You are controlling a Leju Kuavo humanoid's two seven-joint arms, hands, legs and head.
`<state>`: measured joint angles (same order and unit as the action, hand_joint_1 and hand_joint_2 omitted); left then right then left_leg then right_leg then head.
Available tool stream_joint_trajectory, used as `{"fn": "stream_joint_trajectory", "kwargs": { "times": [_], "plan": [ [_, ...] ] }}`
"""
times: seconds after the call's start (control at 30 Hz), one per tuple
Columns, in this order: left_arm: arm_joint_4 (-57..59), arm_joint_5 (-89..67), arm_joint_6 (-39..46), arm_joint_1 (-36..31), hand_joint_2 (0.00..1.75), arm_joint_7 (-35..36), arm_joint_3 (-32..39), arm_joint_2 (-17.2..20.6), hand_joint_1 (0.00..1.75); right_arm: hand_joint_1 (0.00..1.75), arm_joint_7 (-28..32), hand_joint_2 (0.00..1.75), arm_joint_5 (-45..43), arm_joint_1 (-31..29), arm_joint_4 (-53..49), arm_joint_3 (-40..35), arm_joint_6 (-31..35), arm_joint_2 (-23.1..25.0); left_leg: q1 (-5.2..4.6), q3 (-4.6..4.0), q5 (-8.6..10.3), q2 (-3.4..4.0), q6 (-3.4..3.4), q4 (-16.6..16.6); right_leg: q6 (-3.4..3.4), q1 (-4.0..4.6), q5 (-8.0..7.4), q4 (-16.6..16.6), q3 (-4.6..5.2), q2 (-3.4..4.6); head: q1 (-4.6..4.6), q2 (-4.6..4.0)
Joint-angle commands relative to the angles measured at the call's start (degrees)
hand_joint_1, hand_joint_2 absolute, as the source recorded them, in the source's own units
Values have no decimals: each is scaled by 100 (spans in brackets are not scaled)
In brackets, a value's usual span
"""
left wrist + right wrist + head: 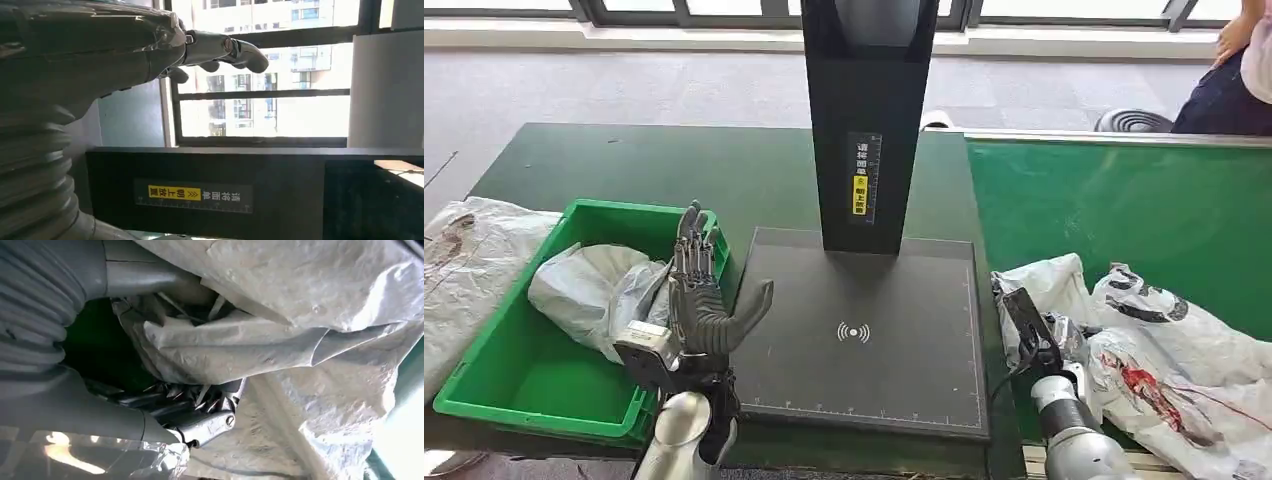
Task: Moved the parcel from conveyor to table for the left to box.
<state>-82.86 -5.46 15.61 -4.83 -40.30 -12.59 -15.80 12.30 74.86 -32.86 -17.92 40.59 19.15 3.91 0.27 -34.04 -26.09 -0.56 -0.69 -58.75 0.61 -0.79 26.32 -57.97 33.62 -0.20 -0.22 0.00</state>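
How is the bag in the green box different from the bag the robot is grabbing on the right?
The bag in the green box is plain grey-white and bunched into a lump; the bag on the conveyor shows red and black print and lies spread out. Nothing touches the boxed bag: the left hand is raised beside it, fingers apart. The right hand grips the conveyor bag. Both are crinkly, pale plastic parcel bags.
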Motion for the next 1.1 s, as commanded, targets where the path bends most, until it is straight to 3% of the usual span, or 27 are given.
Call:
{"fn": "stream_joint_trajectory", "kwargs": {
  "times": [0.03,0.47,0.5,1.1],
  "plan": [
    [137,38,0,313,175,30,-169,-121,0,0,-16,175,-57,77,128,-261,126,-63,1,11,-2,4,1,9,-2,2,0,11,-11,2,0,0],
    [147,47,-3,300,175,30,-194,-137,0,0,-35,175,-71,98,134,-320,79,-88,0,21,3,11,3,26,-4,2,-7,29,-20,7,0,0],
    [129,46,16,307,175,30,-189,-140,0,175,1,175,-76,96,147,-337,13,-88,0,22,4,10,3,29,-4,2,-8,33,-22,6,0,0],
    [22,20,32,383,175,30,-169,-125,0,175,-25,175,-93,63,138,-409,-48,-60,0,10,-3,4,1,7,-2,1,1,8,-10,2,0,0]
  ]
}}
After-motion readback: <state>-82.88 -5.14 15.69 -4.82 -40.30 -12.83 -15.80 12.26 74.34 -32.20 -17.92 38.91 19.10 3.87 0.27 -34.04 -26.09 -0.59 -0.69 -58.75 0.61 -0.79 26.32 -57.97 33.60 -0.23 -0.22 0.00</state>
